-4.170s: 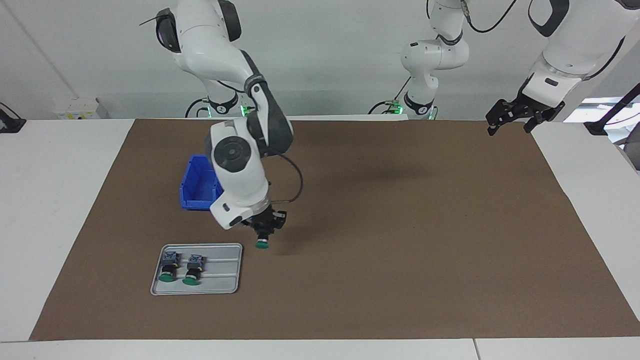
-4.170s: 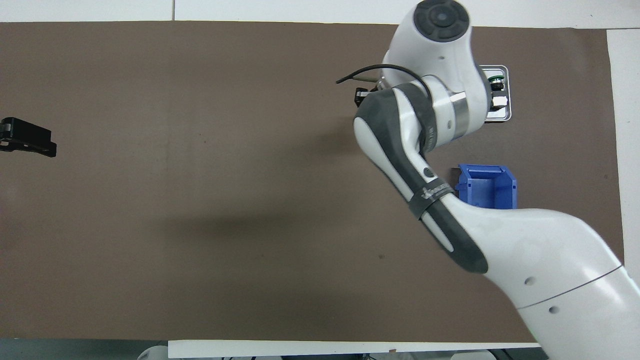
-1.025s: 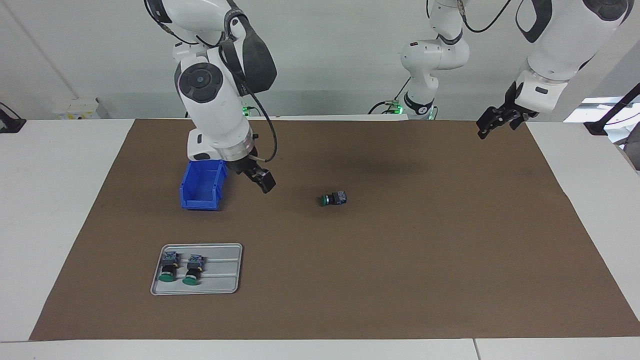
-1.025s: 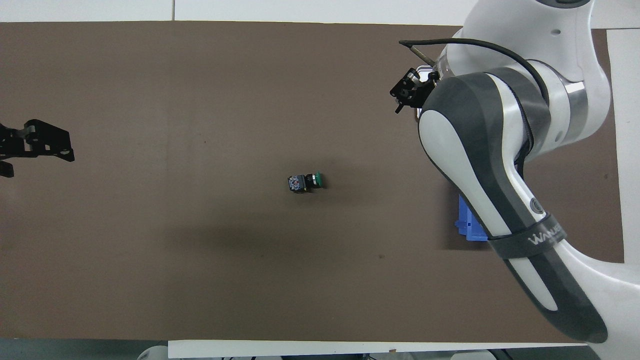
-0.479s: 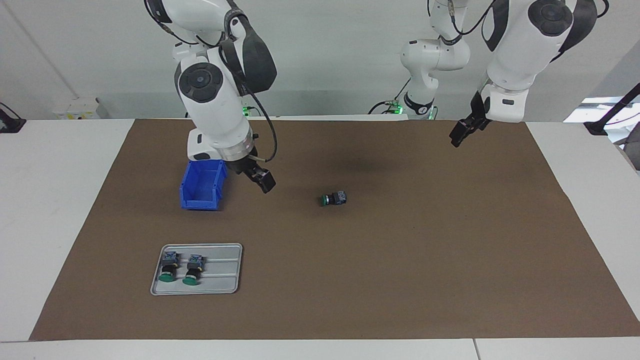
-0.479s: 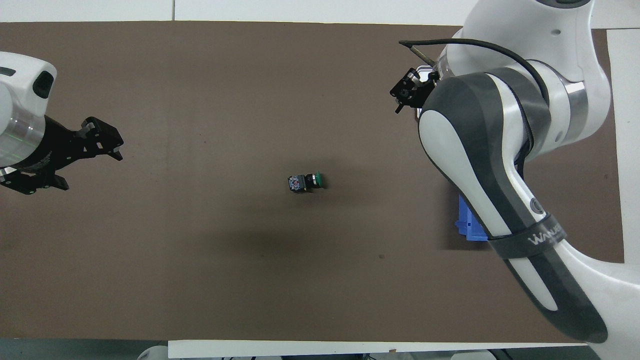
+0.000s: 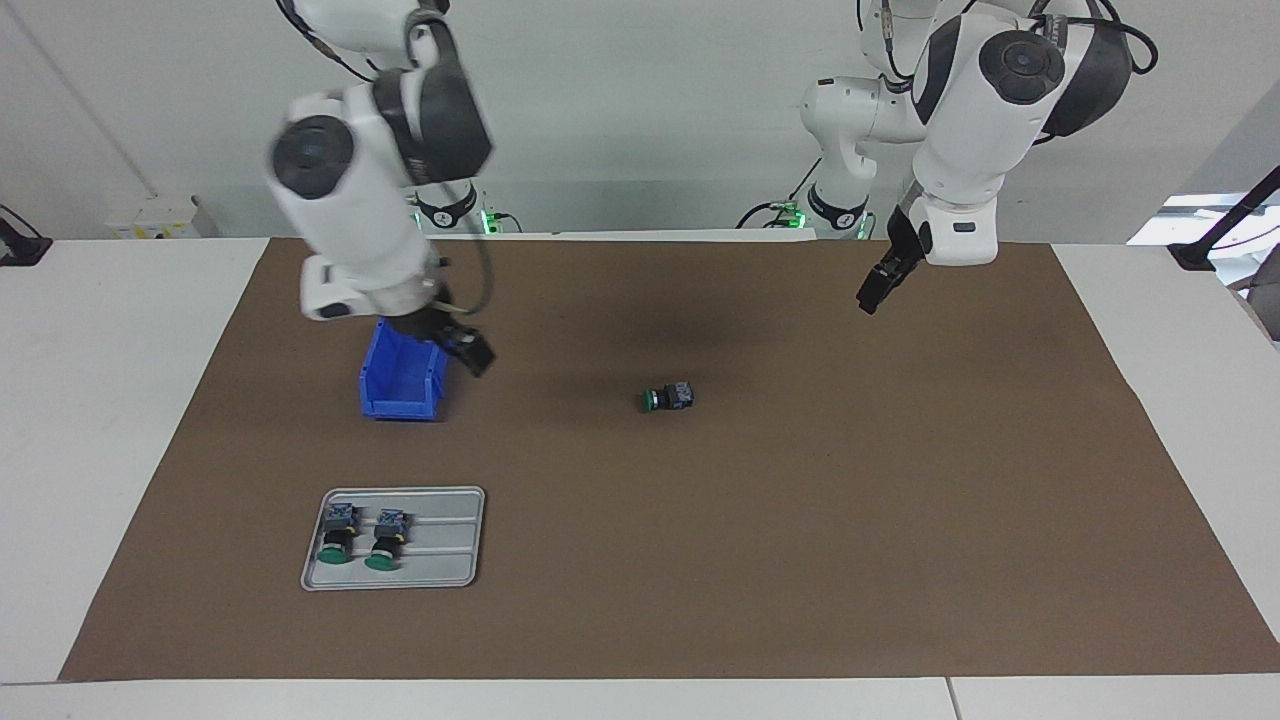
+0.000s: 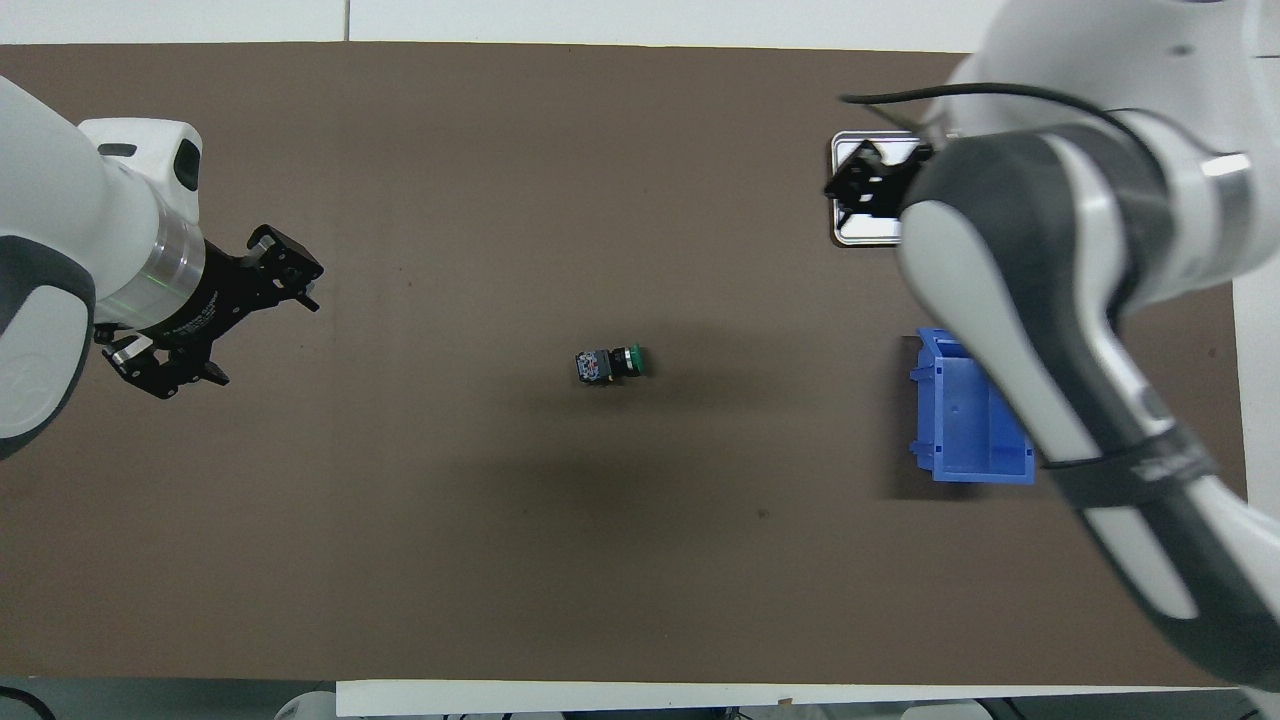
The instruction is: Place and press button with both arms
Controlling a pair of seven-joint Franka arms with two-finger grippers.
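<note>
The button (image 7: pixel 668 398) (image 8: pixel 610 363) lies on its side in the middle of the brown mat, green cap toward the right arm's end of the table, with nothing touching it. My right gripper (image 7: pixel 470 352) (image 8: pixel 865 190) hangs open and empty in the air beside the blue bin. My left gripper (image 7: pixel 880 285) (image 8: pixel 255 330) is raised over the mat toward the left arm's end, jaws spread wide and holding nothing. Both grippers are well apart from the button.
A grey tray (image 7: pixel 445 545) (image 8: pixel 865 232) carries two more green-capped buttons (image 7: pixel 335 535) (image 7: pixel 385 540) and lies farther from the robots than the blue bin (image 7: pixel 400 405) (image 8: pixel 970 475). The bases of my two white arms (image 7: pixel 850 130) stand at the robots' edge of the table.
The right gripper set the button down mid-mat and has drawn back toward the blue bin. The left arm has swung in over the mat toward the middle. The button has stayed still since it was set down.
</note>
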